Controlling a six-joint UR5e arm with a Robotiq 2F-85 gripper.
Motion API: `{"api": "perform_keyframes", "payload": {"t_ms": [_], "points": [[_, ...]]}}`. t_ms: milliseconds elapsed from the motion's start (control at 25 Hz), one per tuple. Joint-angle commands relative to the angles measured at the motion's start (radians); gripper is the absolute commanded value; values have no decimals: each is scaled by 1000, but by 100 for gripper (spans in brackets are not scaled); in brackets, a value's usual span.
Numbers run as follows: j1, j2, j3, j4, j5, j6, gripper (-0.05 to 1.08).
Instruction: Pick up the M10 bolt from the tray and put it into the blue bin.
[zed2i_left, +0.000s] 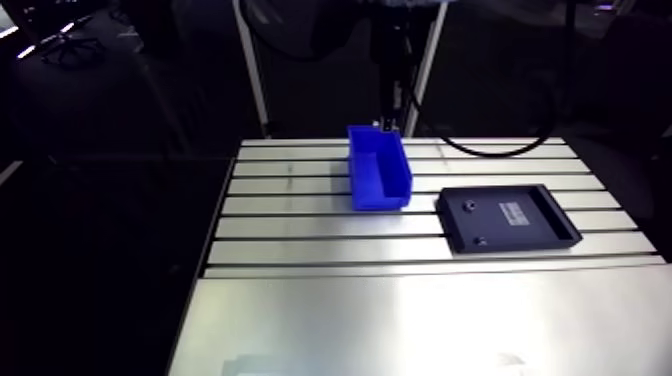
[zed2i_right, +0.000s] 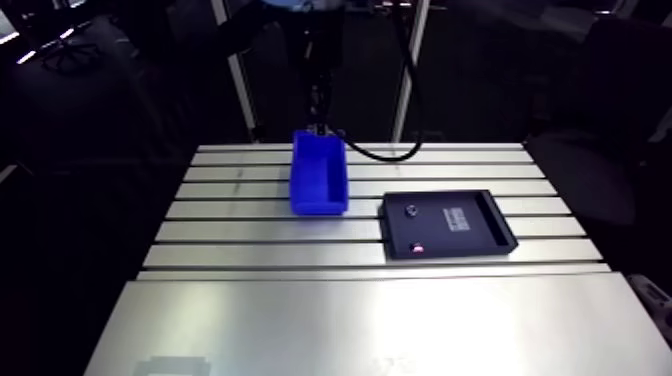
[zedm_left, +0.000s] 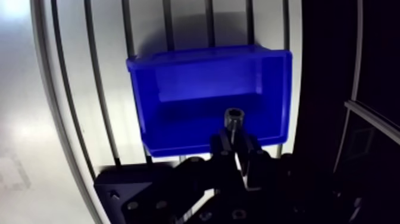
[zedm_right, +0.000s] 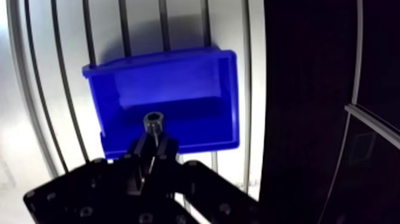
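Note:
The blue bin (zedm_left: 208, 98) lies directly under my gripper (zedm_left: 236, 138) in the wrist view. A dark bolt (zedm_left: 233, 117) with a hex-socket head sticks out between the fingertips, and the gripper is shut on it, held above the bin's open inside near its wall. In the arm view the gripper (zed2i_left: 388, 125) hangs over the far end of the blue bin (zed2i_left: 377, 167). The black tray (zed2i_left: 507, 216) lies to the right of the bin on the slotted table (zed2i_left: 300, 240), with two small dark parts on it.
The table's far edge runs just behind the bin, with white frame posts (zed2i_left: 252, 70) beyond it. A black cable (zed2i_left: 490, 150) loops over the far right of the table. A smooth metal sheet (zed2i_left: 420, 320) covers the near part.

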Motion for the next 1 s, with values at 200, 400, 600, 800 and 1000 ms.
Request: {"api": "perform_keyframes", "payload": {"t_ms": [200,400,600,800,1000], "points": [[3,67,6,-1,-2,11,98],[3,87,22,-4,-2,11,98],[3,108,45,-84,-8,9,98],[2,116,55,-92,-7,11,98],[0,134,57,-100,-7,18,98]]}}
